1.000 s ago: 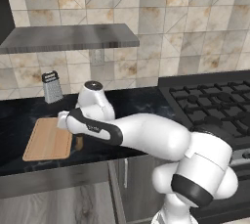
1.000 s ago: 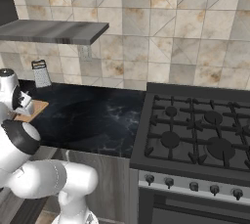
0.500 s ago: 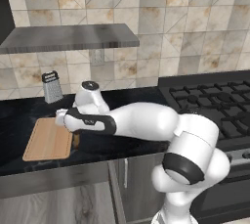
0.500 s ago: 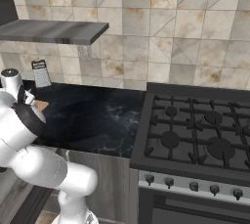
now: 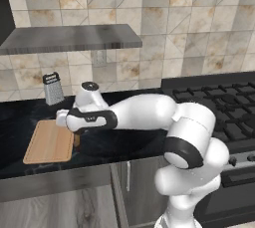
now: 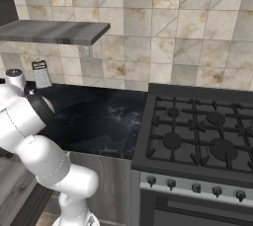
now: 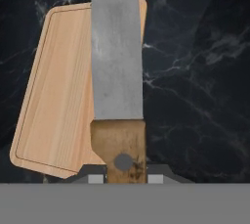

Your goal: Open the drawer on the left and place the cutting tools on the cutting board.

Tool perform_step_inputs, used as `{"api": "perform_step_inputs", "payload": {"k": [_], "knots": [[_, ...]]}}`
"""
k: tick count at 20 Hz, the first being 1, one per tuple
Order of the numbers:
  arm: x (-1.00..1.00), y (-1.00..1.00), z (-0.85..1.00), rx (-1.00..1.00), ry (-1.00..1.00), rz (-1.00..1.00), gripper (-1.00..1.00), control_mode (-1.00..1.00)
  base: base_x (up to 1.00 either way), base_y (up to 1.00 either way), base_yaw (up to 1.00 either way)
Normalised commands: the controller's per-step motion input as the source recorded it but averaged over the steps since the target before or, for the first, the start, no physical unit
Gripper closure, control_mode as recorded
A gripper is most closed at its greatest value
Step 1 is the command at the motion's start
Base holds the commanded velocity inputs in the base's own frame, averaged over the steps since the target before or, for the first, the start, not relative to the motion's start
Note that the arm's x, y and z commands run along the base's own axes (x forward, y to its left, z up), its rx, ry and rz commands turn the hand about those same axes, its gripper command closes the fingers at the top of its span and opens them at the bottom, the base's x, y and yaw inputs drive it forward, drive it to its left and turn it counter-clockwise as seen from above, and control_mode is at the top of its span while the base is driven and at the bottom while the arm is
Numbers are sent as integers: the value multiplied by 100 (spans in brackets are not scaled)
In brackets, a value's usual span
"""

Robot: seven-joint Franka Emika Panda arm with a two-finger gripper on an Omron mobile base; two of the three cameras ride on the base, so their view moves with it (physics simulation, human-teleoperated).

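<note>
Your jaws (image 7: 126,178) are pinched narrow on the brown wooden handle of the knife (image 7: 117,66), with the silver blade running straight out ahead of the hand. In the hand view the blade lies over the right part of the cutting board (image 7: 58,96), so the knife is above or just at the board's near-right edge, not yet lying on it as far as you can tell. In the left base view the hand (image 5: 82,120) hovers at the right edge of the same board (image 5: 49,142), which lies flat on the dark marble tabletop (image 5: 124,145), with the metal box grater (image 5: 52,87) standing well behind it by the wall. The risk, as I judge it: if you let go here, the knife may land half on the board and half on the tabletop, or slide off the edge, because the handle sits at or past the board's rim. Shift further over the board's middle before you release. Lowering too steeply could also jab the blade tip into the wood. The peeler and the drawer can't be made out here.
</note>
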Motion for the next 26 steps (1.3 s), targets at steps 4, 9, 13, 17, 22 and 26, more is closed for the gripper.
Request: {"api": "perform_step_inputs", "payload": {"k": [4, 9, 13, 17, 22, 26], "knots": [[0, 7, -21, 0, 0, 0, 100, -100, 0, 0, 0], [0, 12, -9, 0, 0, 0, 100, -100, 0, 0, 0], [0, 25, -6, 0, 0, 0, 100, -100, 0, 0, 0], [12, 23, -8, 0, 0, -4, 100, -100, 0, 0, 0], [16, 8, -11, 0, 0, -10, 100, -100, 0, 0, 0], [3, 2, -12, 0, 0, -9, 100, -100, 0, 0, 0]]}}
